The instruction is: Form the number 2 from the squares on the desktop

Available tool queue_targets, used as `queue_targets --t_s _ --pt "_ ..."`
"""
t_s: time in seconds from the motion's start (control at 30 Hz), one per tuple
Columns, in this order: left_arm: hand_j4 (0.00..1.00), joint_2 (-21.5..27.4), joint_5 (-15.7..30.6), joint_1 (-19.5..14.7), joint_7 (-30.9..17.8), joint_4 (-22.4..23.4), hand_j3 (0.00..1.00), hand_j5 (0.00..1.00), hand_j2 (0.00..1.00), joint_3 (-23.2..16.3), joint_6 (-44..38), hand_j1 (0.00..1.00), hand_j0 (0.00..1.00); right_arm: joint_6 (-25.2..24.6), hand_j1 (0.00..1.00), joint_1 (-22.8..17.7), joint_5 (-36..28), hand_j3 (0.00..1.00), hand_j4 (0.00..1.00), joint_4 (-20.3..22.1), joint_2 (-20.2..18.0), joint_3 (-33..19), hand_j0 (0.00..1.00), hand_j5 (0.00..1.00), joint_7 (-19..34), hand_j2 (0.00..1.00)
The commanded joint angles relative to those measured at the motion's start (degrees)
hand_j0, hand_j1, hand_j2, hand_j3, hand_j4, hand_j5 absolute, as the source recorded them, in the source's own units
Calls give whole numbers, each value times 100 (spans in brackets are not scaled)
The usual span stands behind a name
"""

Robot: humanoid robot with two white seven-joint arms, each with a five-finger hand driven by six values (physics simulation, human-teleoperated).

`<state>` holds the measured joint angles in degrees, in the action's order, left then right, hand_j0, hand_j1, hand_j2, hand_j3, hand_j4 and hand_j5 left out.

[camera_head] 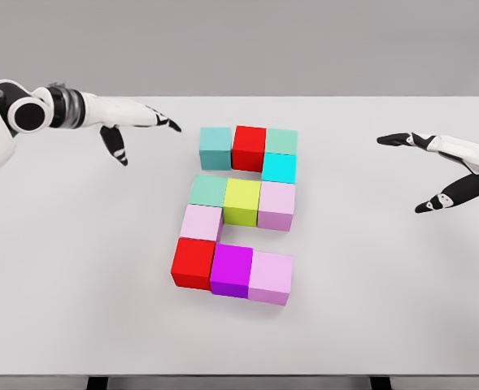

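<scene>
Several coloured cubes sit together mid-table in the shape of a 2. The top row is a teal cube (215,148), a red cube (249,146) and a pale green cube (281,140), with a cyan cube (279,168) under its right end. A yellow-green cube (241,202) marks the middle row. A pale pink cube (201,222) links down to the bottom row: red cube (193,263), magenta cube (231,270), light pink cube (271,277). My left hand (137,122) hovers open to the upper left of the cubes. To their right, my right hand (422,171) hovers open. Neither touches a cube.
The white table (76,276) spreads wide around the cubes. Its front edge runs along the bottom of the view, its back edge behind the top row.
</scene>
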<state>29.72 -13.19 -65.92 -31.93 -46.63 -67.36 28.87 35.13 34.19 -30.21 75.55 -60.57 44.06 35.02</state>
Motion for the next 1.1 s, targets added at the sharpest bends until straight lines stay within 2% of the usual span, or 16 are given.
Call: queue_targets --t_s 0.0,0.3,1.07 --pt "100 -72 -8 0 143 49 100 100 100 30 -92 100 100 -13 100 0 -47 100 100 12 -7 -12 100 100 -2 100" --pt "100 -195 -228 44 266 40 100 100 100 30 -127 100 100 -13 100 0 -47 100 100 21 -7 -12 100 100 -2 100" --pt "100 -406 -228 62 266 -13 100 100 100 39 -135 100 100 -13 100 62 94 100 100 117 37 -20 100 100 -2 100"
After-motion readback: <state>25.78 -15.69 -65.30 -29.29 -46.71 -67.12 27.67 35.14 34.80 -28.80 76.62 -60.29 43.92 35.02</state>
